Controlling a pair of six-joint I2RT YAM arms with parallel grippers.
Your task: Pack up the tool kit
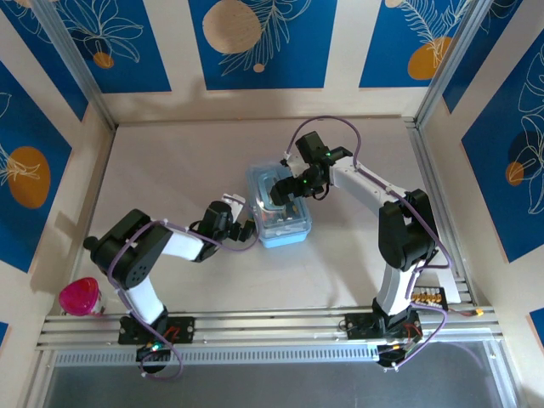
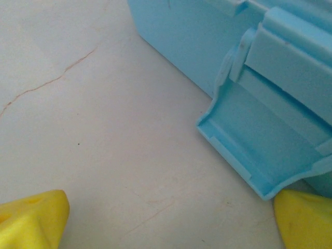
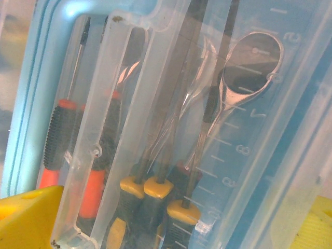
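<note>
Your tool kit case (image 1: 286,231) sits mid-bench (image 1: 178,161), its long axis running roughly 12 to 6 in the overhead view. The left end effector (image 1: 246,228) is low on the bench at the case's 8 o'clock corner. From it the case lies toward 2 o'clock, just beside.

On the left wrist camera that end effector stands spread wide with nothing between its yellow fingertips (image 2: 31,220). A latch flap (image 2: 259,140) on the case hangs open at 3 o'clock, its lower corner all but touching the right-hand pad. That flap is the relation to watch. This arm is the nearer one, and I judge a short sweep toward 2 o'clock would meet it.

The right end effector (image 1: 291,195) hovers over the lid (image 3: 155,78), also spread wide and holding nothing. Whether it touches the lid I cannot tell. Its wrist camera looks down through the clear, glossy plastic, moulded with ruler marks. Below lie screwdrivers (image 3: 59,135) with ribbed black-and-orange grips, slimmer yellow-capped ones, and a chromed wrench (image 3: 251,65) head.

The case is smooth, hard, pale-blue plastic, so expect it to slide on the bench if pushed unbraced.
</note>
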